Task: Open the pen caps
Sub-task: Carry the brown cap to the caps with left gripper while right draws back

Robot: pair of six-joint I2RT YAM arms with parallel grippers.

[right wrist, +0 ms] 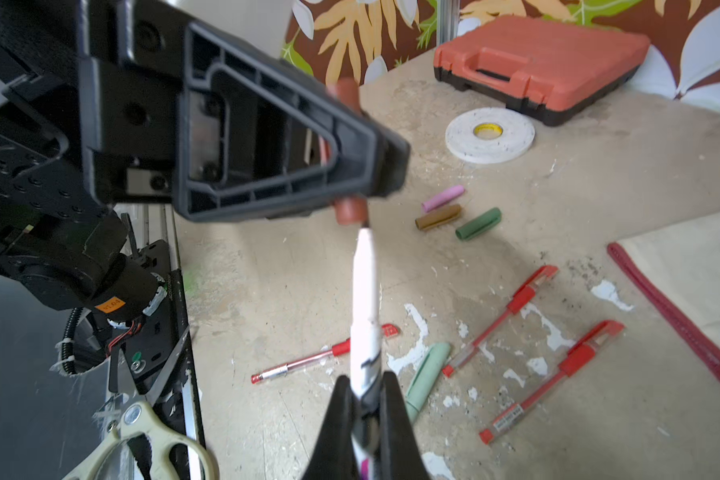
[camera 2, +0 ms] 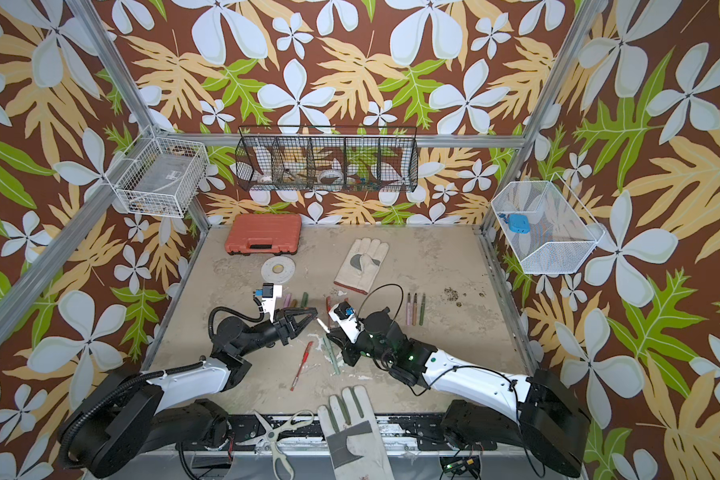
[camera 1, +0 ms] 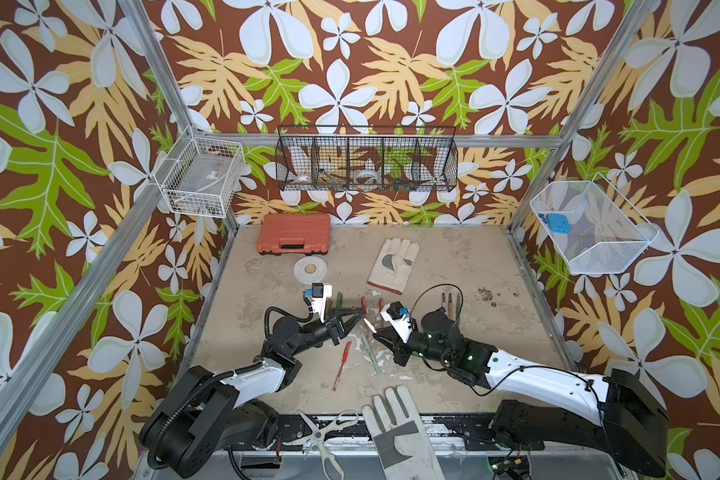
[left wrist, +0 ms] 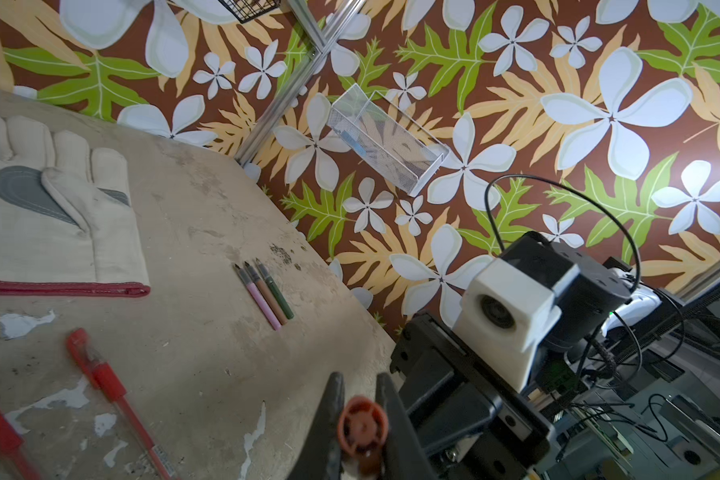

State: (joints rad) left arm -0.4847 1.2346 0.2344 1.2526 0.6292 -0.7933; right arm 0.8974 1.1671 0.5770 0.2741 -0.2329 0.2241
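**Brown cap held just off white marker's nib**

The left fingers (camera 1: 356, 312) are clamped tight on a brown cap (left wrist: 362, 419). It sits crosswise near their tips, with both ends sticking out. Facing them, the right fingers (camera 1: 381, 332) are pinched hard on the barrel of a white marker (right wrist: 364, 291), whose bare dark nib points straight at the cap. In the right wrist view the nib is just beside the cap's open end; whether the two touch cannot be told. Cap and marker are both raised above the worktop (camera 1: 454, 257).

A mint pen (camera 1: 366, 348) lies on the worktop just under the right fingers, with its cap on. A red pen (camera 1: 341, 365), also capped, lies beside it on the side of the left fingers. Two further red pens (right wrist: 499, 320) lie side by side just beyond both sets of fingers, near the cuff of a pale work glove (camera 1: 393, 262), and their red caps are on too.

Three loose caps (right wrist: 438, 216), pink, gold-brown and dark green, lie in a close row just beyond the left fingers. Three uncapped pens (left wrist: 262, 295) in matching colours lie side by side, well apart from the right fingers, on the far side of that arm's wrist.
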